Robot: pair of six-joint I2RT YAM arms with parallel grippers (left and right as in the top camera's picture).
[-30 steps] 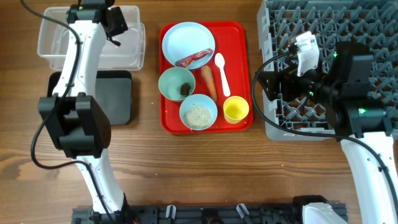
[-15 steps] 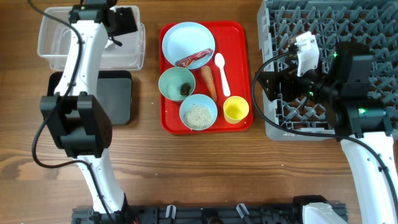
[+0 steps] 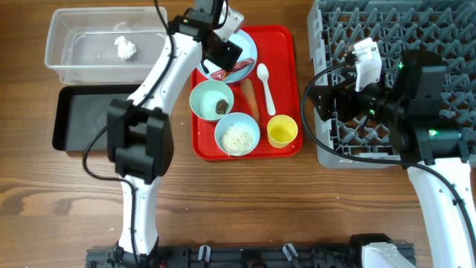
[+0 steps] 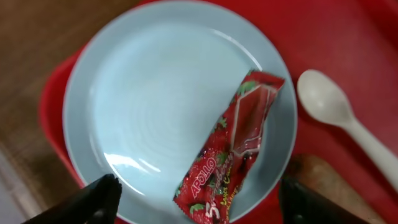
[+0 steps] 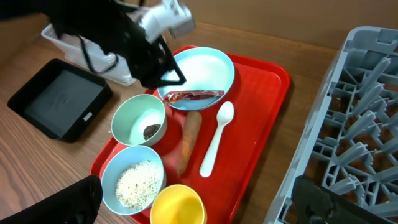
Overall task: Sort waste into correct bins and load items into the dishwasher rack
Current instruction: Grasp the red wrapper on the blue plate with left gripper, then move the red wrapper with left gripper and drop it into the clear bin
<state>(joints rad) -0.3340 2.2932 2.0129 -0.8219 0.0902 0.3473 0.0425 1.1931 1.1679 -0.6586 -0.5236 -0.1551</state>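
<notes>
One red snack wrapper (image 4: 233,155), lying on the pale blue plate (image 4: 143,106), one end at its rim; likely light, slippery film, best pinched across its narrow middle; left gripper (image 4: 200,202) above the plate, jaws spread wide, empty; right gripper (image 5: 196,202) well apart from the plate, jaws parted.

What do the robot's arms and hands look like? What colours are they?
Both arms are smooth white tubes joined by chunky black joints, with thin black cables looping alongside: the left arm and the right arm, which has tiny green lights. The left hand and right hand are black with blunt dark fingers.
</notes>
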